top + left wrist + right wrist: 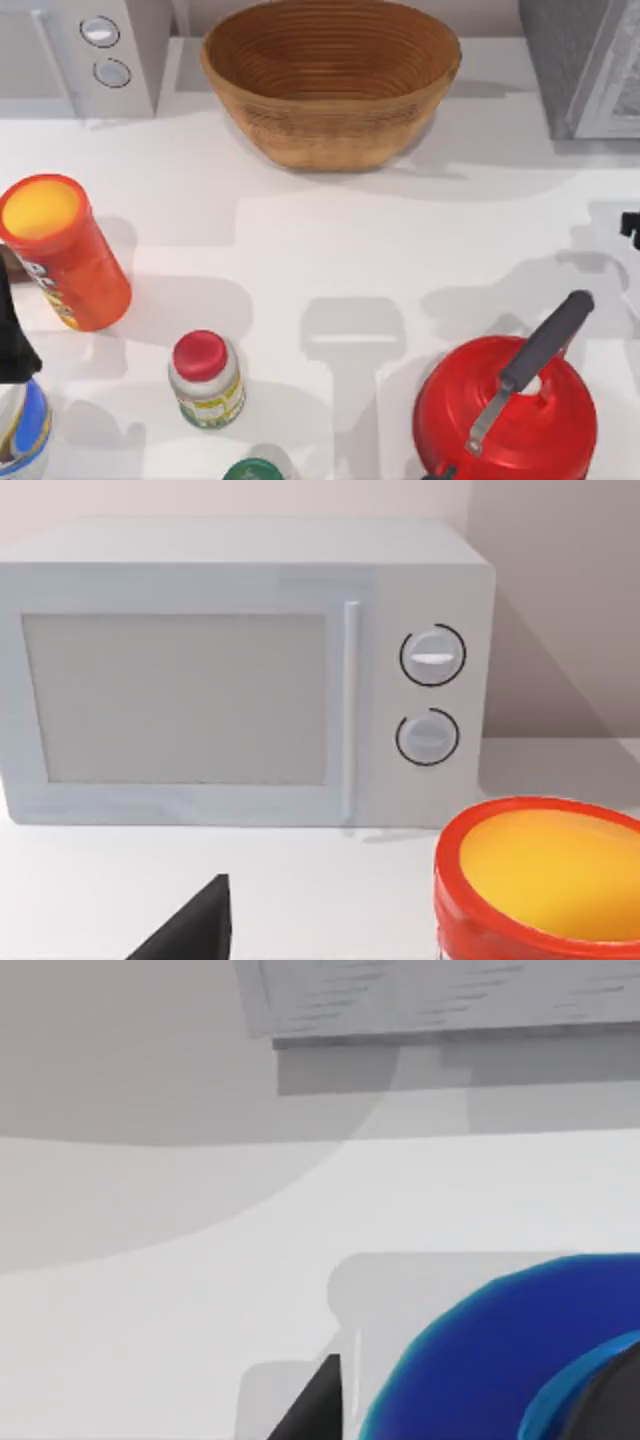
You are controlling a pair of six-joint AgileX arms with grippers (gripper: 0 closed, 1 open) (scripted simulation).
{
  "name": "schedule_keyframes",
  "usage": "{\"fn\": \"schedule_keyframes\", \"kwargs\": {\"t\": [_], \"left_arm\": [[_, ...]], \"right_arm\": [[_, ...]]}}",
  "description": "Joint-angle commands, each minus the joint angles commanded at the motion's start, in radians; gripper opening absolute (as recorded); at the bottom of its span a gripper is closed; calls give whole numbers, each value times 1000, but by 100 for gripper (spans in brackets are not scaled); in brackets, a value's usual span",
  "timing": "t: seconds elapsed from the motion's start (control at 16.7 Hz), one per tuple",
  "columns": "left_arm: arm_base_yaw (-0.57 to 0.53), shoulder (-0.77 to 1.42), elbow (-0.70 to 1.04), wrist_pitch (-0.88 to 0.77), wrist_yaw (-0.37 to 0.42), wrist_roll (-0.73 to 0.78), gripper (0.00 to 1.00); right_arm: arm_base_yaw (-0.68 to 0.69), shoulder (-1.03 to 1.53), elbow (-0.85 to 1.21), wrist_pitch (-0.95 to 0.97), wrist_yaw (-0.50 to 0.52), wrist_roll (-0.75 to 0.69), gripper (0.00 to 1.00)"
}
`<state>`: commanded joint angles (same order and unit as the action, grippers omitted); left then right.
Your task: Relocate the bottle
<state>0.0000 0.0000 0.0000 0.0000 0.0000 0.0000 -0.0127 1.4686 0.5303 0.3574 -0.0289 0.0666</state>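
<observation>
Bottle looms close under our right gripper, which sits at the right edge of the bench; its blue shoulder shows, but we cannot tell whether the jaws have closed on it. We judge the relocation barely begun, with carrying and placing left. Our left arm waits beside the orange canister.

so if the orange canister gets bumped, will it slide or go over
The orange canister stands upright and looks tall for its base, so a push near the top would probably tip it. Being cylindrical, it would likely roll once down. Its smooth wall may slip in a loose grip.
</observation>
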Motion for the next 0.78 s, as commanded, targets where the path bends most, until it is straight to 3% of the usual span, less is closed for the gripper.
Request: {"fn": "schedule_keyframes", "kwargs": {"t": [0.36, 0.78], "left_arm": [[0, 0, 0, 0, 0, 0, 100], [0, 0, 0, 0, 0, 0, 100]], "right_arm": [[5, 21, 8, 15, 1, 2, 0], [7, 221, 52, 168, 12, 8, 0]]}}
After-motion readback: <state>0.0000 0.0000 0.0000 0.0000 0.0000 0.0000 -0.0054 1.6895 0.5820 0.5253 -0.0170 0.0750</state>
